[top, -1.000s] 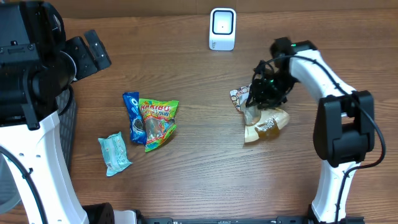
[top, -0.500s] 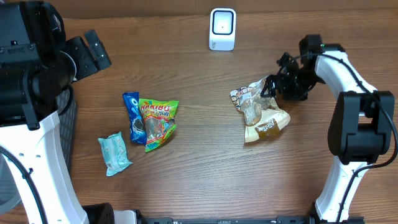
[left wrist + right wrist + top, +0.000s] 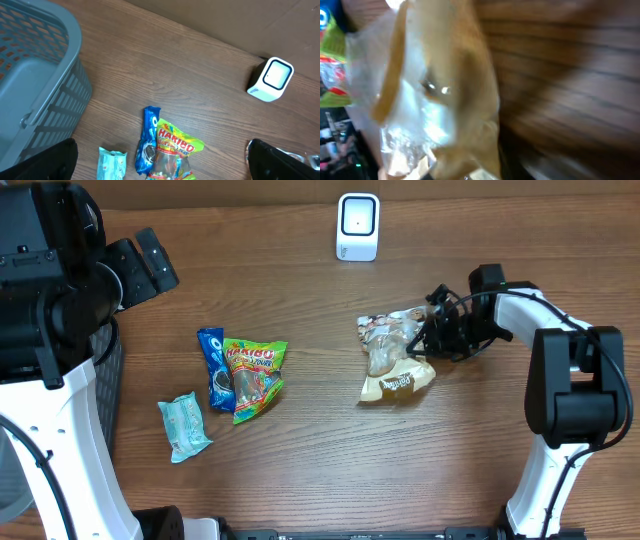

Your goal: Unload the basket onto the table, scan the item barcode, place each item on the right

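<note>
Overhead, the right gripper (image 3: 437, 338) looked clamped on the right edge of the clear snack bag (image 3: 392, 352). The bag lay on the table (image 3: 300, 470), near the white scanner (image 3: 357, 226). The left gripper (image 3: 155, 275) hung wide apart, well away. Pick-up was in hand; next, the bag needed lifting and its barcode turned toward the scanner.

Overhead looks straight down; nearer wrist views share its table (image 3: 320, 470).
</note>
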Available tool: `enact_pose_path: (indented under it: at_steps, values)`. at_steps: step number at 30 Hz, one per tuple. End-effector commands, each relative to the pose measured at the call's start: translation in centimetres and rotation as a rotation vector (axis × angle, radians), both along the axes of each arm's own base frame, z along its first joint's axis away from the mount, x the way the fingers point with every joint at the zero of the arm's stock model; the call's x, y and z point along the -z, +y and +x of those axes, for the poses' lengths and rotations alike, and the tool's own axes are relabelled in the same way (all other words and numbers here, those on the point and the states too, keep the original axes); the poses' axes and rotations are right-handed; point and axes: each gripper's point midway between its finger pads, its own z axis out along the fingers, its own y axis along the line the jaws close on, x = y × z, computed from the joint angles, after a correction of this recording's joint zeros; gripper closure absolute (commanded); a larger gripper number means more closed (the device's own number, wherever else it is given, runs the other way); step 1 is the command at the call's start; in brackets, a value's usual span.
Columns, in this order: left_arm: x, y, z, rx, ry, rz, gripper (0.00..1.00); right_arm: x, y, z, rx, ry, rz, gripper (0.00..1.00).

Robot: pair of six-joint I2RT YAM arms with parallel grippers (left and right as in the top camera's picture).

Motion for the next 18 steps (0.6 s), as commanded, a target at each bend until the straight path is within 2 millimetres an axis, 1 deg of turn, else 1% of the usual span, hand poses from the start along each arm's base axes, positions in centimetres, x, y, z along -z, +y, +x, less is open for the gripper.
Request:
enact_pose_path:
  at_steps: [1, 2, 3, 4, 6, 7, 8, 9, 11, 14, 15, 18]
  values:
    - [-0.2, 0.3, -0.1, -0.022, -0.007, 0.0, 0.0, -1.0, 1.5, -0.4, -0.009, 0.022, 0.106, 0.9]
    - [-0.2, 0.3, -0.1, -0.022, -0.007, 0.0, 0.0, -1.5, 1.7, -0.3, -0.008, 0.023, 0.125, 0.94]
    - [-0.2, 0.3, -0.1, -0.022, -0.007, 0.0, 0.0, -2.5, 1.8, 0.0, -0.001, 0.029, 0.16, 0.96]
    - [-0.2, 0.3, -0.1, -0.022, -0.007, 0.0, 0.0, -3.5, 2.1, 0.2, -0.01, 0.028, 0.188, 0.96]
    - [-0.2, 0.3, -0.1, -0.022, -0.007, 0.0, 0.0, -6.4, 2.8, -0.1, -0.087, -0.012, 0.27, 0.96]
    - [-0.2, 0.3, -0.1, -0.022, -0.007, 0.0, 0.0, -8.5, 3.1, -0.5, -0.148, -0.05, 0.322, 0.96]
    - [-0.2, 0.3, -0.1, -0.022, -0.007, 0.0, 0.0, -9.8, 3.2, -0.7, -0.181, -0.071, 0.341, 0.96]
    - [-0.2, 0.3, -0.1, -0.022, -0.007, 0.0, 0.0, -10.3, 3.3, -0.8, -0.195, -0.079, 0.349, 0.96]
    - [-0.2, 0.3, -0.1, -0.022, -0.007, 0.0, 0.0, -13.1, 3.4, -1.3, -0.267, -0.132, 0.383, 0.96]
    - [-0.2, 0.3, -0.1, -0.022, -0.007, 0.0, 0.0, -16.0, 3.9, -2.1, -0.34, -0.221, 0.472, 0.96]
    - [-0.2, 0.3, -0.1, -0.022, -0.007, 0.0, 0.0, -16.7, 4.0, -2.4, -0.36, -0.245, 0.493, 0.96]
    - [-0.2, 0.3, -0.1, -0.022, -0.007, 0.0, 0.0, -17.5, 4.1, -2.2, -0.359, -0.277, 0.514, 0.96]
